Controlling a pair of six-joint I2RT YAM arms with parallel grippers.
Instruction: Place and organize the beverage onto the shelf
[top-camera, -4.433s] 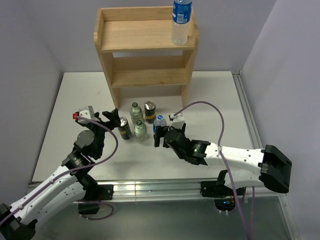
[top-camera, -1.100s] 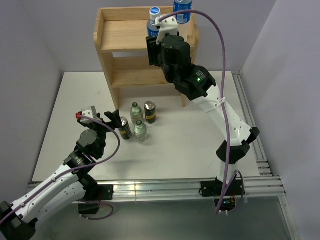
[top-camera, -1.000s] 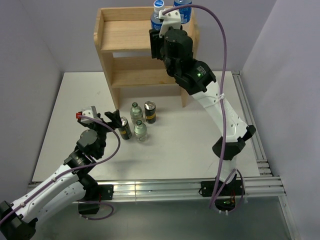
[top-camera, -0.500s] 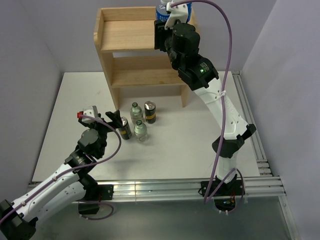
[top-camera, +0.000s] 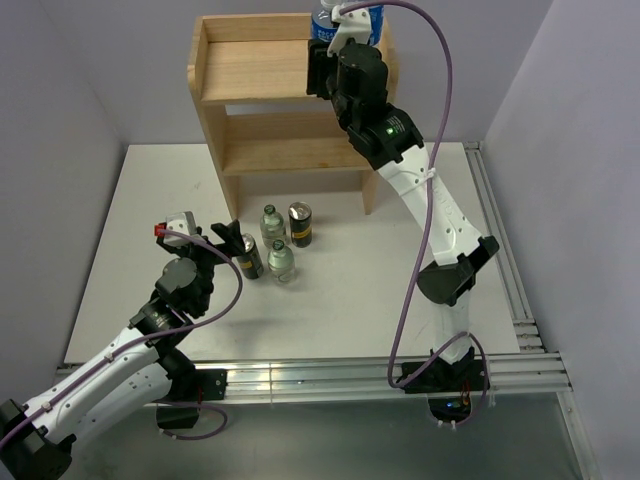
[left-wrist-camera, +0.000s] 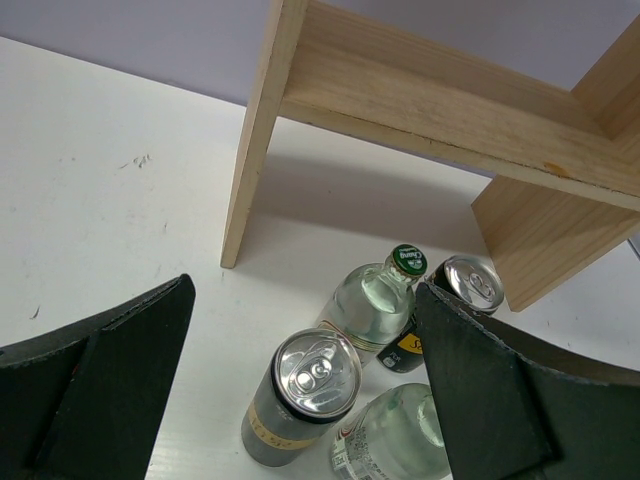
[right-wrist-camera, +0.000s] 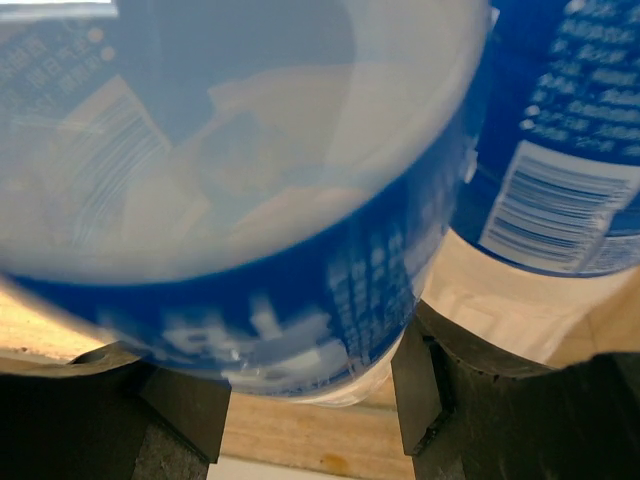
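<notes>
The wooden shelf stands at the back of the table. At its top tier's right end my right gripper is shut on a blue-labelled plastic bottle, which fills the right wrist view between my fingers. Close on its right stands a second blue-labelled bottle. On the table, two dark cans and two clear glass bottles stand clustered. My left gripper is open, hovering over the near can.
The shelf's lower tier shows nothing on it. Its left side panel meets the table just behind the cluster. White tabletop lies right of the drinks, and grey walls close in on both sides.
My right arm has carried the blue-labelled bottle up and back over the top tier, close beside the other bottle. The left arm and the table drinks have not moved.
</notes>
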